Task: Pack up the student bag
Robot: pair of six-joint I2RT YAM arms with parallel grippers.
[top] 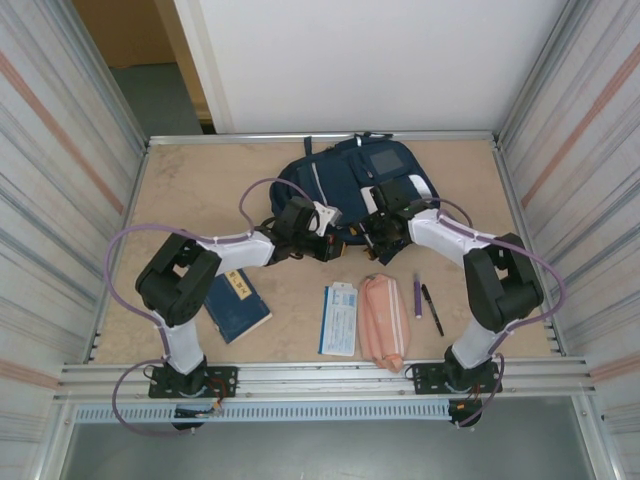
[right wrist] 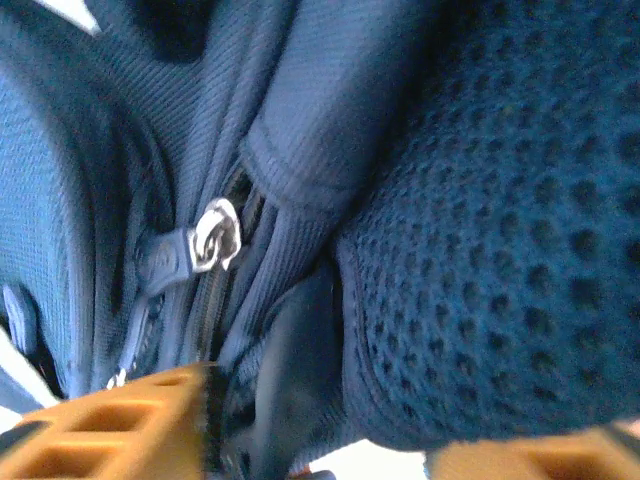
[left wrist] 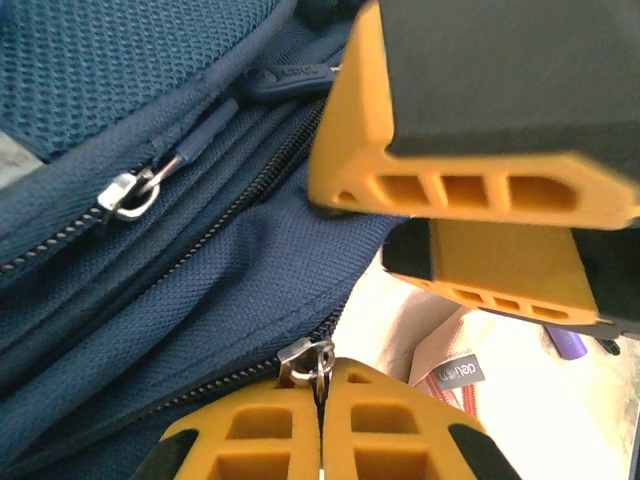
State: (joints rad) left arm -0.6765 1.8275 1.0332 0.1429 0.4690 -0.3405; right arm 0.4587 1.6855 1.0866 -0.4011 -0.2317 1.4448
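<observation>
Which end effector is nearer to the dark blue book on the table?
Left. The left end effector, at the near edge of the student bag, is beyond and right of the book; the right end effector sits further right.

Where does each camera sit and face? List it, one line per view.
Top external: above and behind the bases, looking down on table, both arms, student bag.
Left wrist: on left arm, facing bag zippers; left pincer shut on a zipper pull.
Right wrist: on right arm, against bag fabric; own fingers at bottom.
All three share the bag.
</observation>
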